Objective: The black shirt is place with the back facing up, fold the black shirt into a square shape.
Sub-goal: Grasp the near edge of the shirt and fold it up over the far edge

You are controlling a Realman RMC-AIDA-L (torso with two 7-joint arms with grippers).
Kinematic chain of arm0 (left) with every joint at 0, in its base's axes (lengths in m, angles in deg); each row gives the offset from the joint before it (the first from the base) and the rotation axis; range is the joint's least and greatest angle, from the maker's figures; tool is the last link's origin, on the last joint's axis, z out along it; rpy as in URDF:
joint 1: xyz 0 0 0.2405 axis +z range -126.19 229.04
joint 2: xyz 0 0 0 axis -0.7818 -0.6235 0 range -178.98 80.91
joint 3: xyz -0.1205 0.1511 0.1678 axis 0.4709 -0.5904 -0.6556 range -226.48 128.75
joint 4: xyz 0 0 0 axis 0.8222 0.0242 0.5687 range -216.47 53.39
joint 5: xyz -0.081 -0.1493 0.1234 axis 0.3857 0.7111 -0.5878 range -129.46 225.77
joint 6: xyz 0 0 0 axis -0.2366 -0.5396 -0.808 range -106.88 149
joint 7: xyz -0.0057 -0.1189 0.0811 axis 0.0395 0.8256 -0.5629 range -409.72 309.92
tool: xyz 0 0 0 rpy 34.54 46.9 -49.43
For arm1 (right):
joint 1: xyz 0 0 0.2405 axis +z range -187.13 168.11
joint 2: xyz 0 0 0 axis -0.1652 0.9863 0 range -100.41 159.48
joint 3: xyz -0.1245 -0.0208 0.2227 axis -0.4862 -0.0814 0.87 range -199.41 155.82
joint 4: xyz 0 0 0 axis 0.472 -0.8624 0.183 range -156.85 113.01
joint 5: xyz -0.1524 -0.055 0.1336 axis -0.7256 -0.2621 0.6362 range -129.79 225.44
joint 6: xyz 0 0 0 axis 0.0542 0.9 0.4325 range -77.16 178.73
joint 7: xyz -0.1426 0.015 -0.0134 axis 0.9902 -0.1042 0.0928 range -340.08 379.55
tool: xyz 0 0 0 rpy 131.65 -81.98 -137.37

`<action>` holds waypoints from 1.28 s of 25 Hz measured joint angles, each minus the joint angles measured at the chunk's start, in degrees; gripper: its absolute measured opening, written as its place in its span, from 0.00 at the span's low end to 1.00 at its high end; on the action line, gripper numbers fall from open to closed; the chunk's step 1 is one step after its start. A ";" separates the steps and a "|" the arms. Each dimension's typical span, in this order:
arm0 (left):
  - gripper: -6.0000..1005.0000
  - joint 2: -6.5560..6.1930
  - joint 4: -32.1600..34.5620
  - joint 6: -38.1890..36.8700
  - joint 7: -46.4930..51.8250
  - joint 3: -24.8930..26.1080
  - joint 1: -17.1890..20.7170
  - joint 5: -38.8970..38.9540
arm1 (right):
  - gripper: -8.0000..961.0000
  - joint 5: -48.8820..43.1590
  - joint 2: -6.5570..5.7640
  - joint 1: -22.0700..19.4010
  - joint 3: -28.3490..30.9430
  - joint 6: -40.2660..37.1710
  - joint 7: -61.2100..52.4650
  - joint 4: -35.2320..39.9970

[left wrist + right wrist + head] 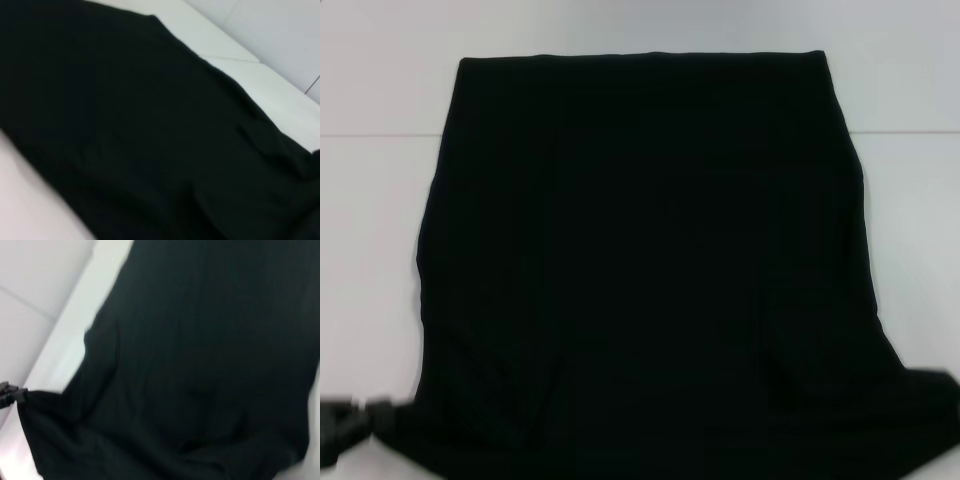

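Spreading matte black shirt [650, 260], plain-faced

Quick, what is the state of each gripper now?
Left gripper: at the near left corner of the shirt; closed.
Right gripper: not in view.

We see the shirt [650, 260] spread on the table [380, 200] with its near end held up, filling the middle from the far side to the near edge. The left gripper [345, 428] sits at the shirt's near left corner, touching the cloth.
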 joint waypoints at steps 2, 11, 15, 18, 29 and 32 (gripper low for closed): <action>0.03 -1.33 -2.26 2.05 0.96 0.08 -3.30 0.09 | 0.08 0.07 -0.05 2.42 2.75 1.12 -0.04 0.00; 0.03 -7.53 -15.09 18.84 9.26 -2.16 -18.94 0.13 | 0.09 0.12 3.19 14.02 7.06 15.81 -0.96 -1.17; 0.03 -8.39 -17.52 27.35 12.15 -4.16 -23.18 0.44 | 0.10 0.26 4.40 18.66 7.34 25.28 -1.46 -2.70; 0.03 -8.68 -18.87 33.88 14.44 -6.73 -25.53 0.44 | 0.10 1.11 4.60 21.84 7.29 32.79 -1.56 -5.32; 0.03 -9.81 -22.63 51.93 20.14 -15.30 -31.23 0.29 | 0.12 1.59 5.05 31.38 6.97 53.47 -3.55 -11.40; 0.03 -10.03 -24.49 55.67 19.79 -16.85 -32.31 0.40 | 0.13 1.60 5.62 31.56 7.13 57.04 -5.04 -11.68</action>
